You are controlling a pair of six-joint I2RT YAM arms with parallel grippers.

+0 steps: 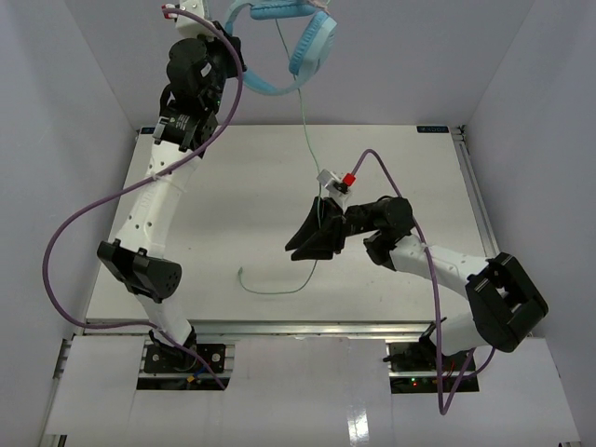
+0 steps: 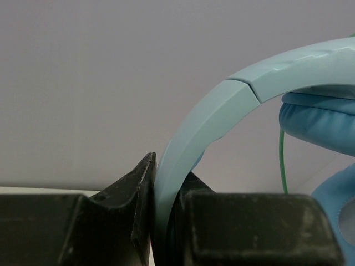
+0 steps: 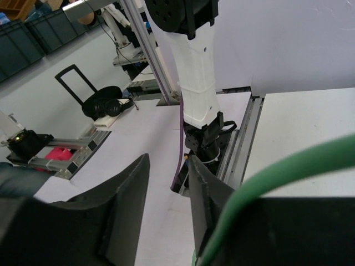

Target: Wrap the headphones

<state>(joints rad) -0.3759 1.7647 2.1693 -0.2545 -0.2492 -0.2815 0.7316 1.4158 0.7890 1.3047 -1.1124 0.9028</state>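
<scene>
White table top (image 1: 242,186), flat and matte. Metal rail (image 1: 475,196) along its right edge; small blue label (image 1: 433,129) at the far right corner. Plain pale walls (image 1: 74,74) on three sides. White sheet (image 1: 279,391) covers the near edge.

Right wrist view looks past the left arm's base to white table surfaces: black headset (image 3: 102,102) lying on a white block, black loop handle (image 3: 72,83) just behind it, dark bins (image 3: 39,36) farther back, pink item (image 3: 55,153) on a low metal frame, silver bar (image 3: 89,5) overhead.

Left wrist view: blank wall (image 2: 111,66) behind.
</scene>
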